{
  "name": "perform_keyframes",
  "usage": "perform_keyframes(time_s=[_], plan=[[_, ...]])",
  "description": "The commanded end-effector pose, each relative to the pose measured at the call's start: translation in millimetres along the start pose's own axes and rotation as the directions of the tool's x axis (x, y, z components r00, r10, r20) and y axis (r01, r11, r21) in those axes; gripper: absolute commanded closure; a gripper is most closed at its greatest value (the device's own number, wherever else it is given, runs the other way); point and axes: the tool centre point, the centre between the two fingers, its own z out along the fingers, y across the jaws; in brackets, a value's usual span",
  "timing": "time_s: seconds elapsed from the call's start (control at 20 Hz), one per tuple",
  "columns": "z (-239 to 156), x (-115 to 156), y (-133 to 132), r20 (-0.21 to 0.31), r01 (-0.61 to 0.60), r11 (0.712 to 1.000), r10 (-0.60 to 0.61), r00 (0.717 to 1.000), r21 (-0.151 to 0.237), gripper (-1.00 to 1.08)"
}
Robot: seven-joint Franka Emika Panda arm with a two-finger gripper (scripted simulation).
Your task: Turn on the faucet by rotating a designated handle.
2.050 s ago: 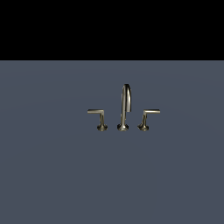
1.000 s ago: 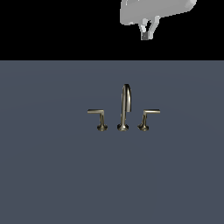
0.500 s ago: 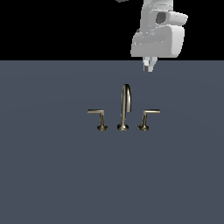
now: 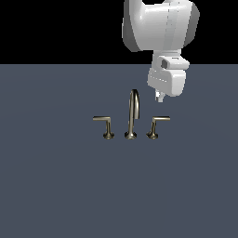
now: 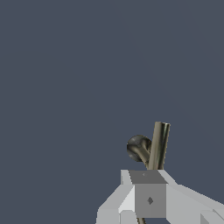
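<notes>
Worktop (image 4: 56, 186): a plain grey-blue surface that fills the lower part of the exterior view; it carries only the faucet set

Arm (image 4: 160, 23): the big white body stands in the upper right of the exterior view, bent downward, I think so that the tool comes to the lever from above

Tool (image 4: 159, 96): only a small white tip shows under the wrist block, right of centre; if it is open or closed I cannot tell, and it grips nothing that I can see; it is above the lever and apart from it

Faucet (image 4: 132, 118): in the centre of the exterior view, three brass pieces in one row, the tall arched spout (image 4: 134, 111) in the middle

Handle (image 4: 157, 124): the lever at the exterior view's right, just under the tool, so I judge this is the one to rotate; its flat arm points right, and in the wrist view (image 5: 158, 144) it lies close before the tool

Other lever (image 4: 105, 124): at the exterior view's left, well apart from the tool, not approached
</notes>
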Motion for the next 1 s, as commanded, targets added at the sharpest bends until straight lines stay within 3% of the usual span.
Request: perform_keyframes(time_s=[0.0,0.45,0.95], plan=[[20.6,6.4,-2.8,-0.002,-0.051,0.999,0.051,0.999,0.000,1.08],[64.4,18.3,-5.0,-0.004,-0.154,0.988,0.154,0.988,-0.002,1.08],[69.1,21.6,2.0,-0.004,-0.164,0.987,0.164,0.987,-0.003,1.08]])
